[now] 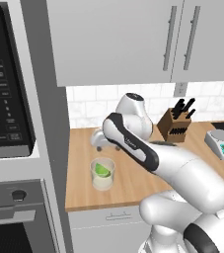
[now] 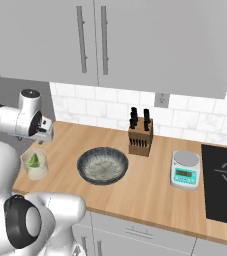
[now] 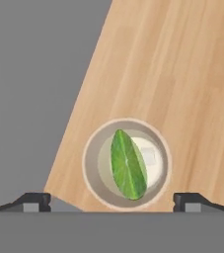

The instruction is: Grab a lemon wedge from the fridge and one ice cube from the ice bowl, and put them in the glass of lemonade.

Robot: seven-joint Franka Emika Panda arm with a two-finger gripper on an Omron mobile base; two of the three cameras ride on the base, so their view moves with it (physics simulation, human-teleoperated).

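resting in the glass of lemonade [image 3: 127, 165], lemon wedge [image 3: 128, 164] seemingly below open gripper [image 3: 112, 200].

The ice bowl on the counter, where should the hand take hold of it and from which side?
Grip the ice bowl by its rim, coming straight down from above with one finger inside and one outside. It is wide and shallow, likely too broad to span. The near rim facing the counter's front edge looks freest; the knife block stands close behind.

lemon wedge [image 1: 102, 170] in glass of lemonade [image 1: 102, 174]
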